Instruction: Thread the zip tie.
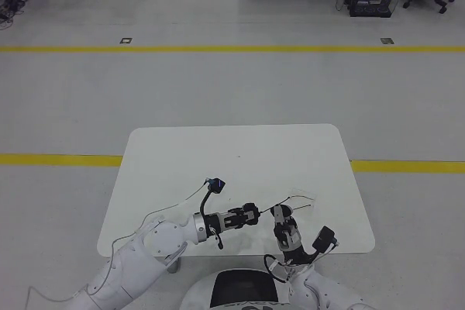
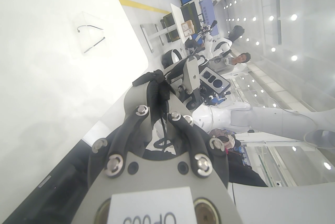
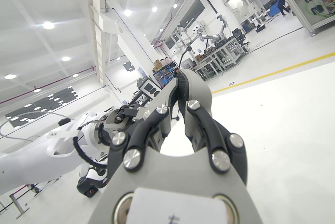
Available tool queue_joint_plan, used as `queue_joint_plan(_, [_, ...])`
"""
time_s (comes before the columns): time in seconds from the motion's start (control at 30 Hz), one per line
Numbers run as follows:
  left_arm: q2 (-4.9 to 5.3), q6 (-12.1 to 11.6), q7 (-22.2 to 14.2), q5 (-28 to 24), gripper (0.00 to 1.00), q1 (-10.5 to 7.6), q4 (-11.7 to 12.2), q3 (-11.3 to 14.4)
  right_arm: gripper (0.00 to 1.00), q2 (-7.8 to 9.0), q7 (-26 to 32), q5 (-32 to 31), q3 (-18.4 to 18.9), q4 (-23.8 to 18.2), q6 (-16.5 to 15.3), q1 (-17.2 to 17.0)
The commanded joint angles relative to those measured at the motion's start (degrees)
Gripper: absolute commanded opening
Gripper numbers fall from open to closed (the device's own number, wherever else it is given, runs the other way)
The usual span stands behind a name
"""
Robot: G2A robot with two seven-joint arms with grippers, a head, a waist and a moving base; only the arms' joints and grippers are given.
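Observation:
A thin black zip tie [image 1: 273,205] runs between my two grippers over the table's front part. My left gripper [image 1: 252,212] is shut, and the strand leaves its tips toward the right. In the left wrist view its black pads [image 2: 157,89] press together, with a thin black strand between the fingers. My right gripper [image 3: 180,78] is shut on the zip tie [image 3: 182,60], whose free end curves up past the fingertips. In the top view the right gripper [image 1: 280,211] stands just right of the left one, pointing away from the robot.
A clear plastic bag [image 2: 90,34] with spare black ties lies flat on the white table [image 2: 52,78], just beyond the grippers; the top view shows the bag [image 1: 301,203] near the front right. Both grippers hang close to the table's front edge [image 1: 240,253].

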Motion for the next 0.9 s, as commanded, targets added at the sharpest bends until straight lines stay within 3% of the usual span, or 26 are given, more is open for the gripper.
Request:
queue_joint_plan(0.0, [0.0,0.0,0.0,0.0,0.0,0.0,0.0,0.0,0.0,-0.05,0.01,0.03,0.02,0.09,0.0,0.02])
queue_joint_plan(0.87, [0.0,0.0,0.0,0.0,0.0,0.0,0.0,0.0,0.0,-0.3,0.69,0.94,-1.38,0.0,0.0,0.46])
